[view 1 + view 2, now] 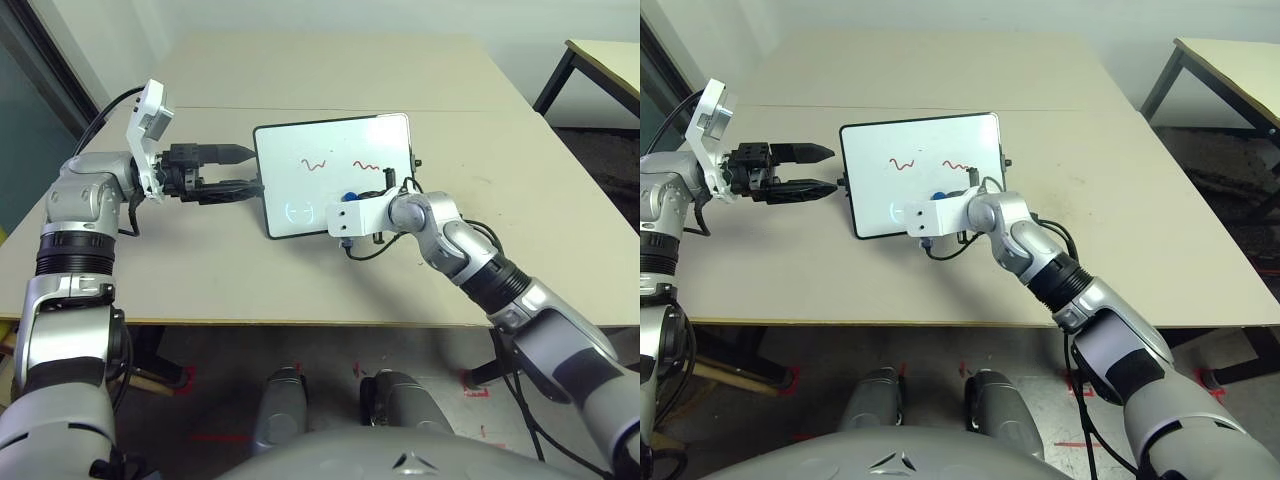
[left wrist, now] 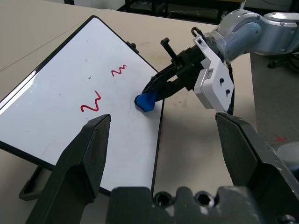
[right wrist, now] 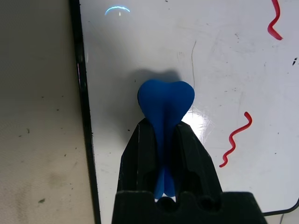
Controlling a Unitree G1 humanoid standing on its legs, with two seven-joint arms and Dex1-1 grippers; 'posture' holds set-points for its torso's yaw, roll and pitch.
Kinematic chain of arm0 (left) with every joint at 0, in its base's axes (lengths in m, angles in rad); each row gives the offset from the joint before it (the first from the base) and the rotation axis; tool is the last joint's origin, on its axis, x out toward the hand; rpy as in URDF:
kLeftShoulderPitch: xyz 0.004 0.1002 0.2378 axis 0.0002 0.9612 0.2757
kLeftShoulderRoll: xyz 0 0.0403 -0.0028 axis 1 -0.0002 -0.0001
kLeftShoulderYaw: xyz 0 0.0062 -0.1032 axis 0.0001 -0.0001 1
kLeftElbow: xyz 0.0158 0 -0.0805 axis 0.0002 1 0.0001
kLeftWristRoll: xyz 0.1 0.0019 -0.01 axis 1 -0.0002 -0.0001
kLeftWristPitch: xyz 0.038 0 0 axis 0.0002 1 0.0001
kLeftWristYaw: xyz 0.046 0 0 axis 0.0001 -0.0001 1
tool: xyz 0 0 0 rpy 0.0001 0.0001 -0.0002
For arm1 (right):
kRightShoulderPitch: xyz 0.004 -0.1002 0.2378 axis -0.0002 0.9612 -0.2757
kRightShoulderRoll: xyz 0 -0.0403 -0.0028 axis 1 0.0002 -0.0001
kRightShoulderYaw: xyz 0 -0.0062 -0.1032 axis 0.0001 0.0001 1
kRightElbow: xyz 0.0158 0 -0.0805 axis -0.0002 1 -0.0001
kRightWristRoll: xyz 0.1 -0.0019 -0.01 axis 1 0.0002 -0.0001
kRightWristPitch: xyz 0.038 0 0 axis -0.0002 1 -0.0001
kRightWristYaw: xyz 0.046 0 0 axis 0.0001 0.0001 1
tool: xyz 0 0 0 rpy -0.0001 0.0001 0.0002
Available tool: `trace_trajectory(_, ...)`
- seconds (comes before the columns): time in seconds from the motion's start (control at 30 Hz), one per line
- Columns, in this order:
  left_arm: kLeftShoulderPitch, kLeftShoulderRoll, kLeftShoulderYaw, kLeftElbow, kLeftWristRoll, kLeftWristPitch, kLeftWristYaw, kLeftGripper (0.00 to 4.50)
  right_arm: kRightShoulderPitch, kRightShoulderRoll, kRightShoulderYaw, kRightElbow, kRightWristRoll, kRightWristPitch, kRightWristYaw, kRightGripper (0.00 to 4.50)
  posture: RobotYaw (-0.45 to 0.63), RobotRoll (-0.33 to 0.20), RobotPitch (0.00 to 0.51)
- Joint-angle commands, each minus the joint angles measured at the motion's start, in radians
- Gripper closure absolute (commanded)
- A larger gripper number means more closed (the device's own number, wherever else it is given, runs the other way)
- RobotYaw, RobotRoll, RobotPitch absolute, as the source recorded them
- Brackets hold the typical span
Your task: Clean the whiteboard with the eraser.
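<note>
The whiteboard [image 1: 330,135] lies on the table, slightly propped, with two red squiggles [image 1: 316,163] near its middle. My right gripper [image 2: 156,91] is shut on the blue eraser [image 2: 145,102] and holds its tip against the board near the front edge, below the squiggles. In the right wrist view the eraser [image 3: 166,98] sticks out past the two black fingers [image 3: 140,154], squeezed between them. My left gripper [image 1: 245,168] hovers open at the board's left edge, one finger above the other, nothing between them.
The beige table [image 1: 200,270] has bare room in front of, behind and to the right of the board. A seam crosses the tabletop behind the board. A second table [image 1: 600,60] stands off to the far right. A black cable [image 1: 365,250] loops under my right wrist.
</note>
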Motion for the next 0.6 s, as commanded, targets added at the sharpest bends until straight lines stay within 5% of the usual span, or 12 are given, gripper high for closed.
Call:
trace_trajectory(0.03, 0.013, 0.005, 0.006, -0.016, 0.003, 0.006, 0.003, 0.0, -0.039, 0.006, -0.059, 0.026, 0.029, 0.007, -0.033, 4.2, 0.24, 0.0, 0.019)
trace_trajectory(0.33, 0.03, 0.009, 0.012, -0.03, -0.001, 0.01, 0.004, 0.0, -0.104, -0.074, -0.265, -0.126, 0.184, 0.124, 0.069, 4.2, 0.24, 0.0, 0.031)
trace_trajectory(0.6, 0.038, 0.009, 0.015, -0.039, -0.002, 0.017, 0.006, 0.0, -0.014, -0.26, -0.264, -0.169, 0.196, 0.087, 0.134, 4.2, 0.24, 0.0, 0.041)
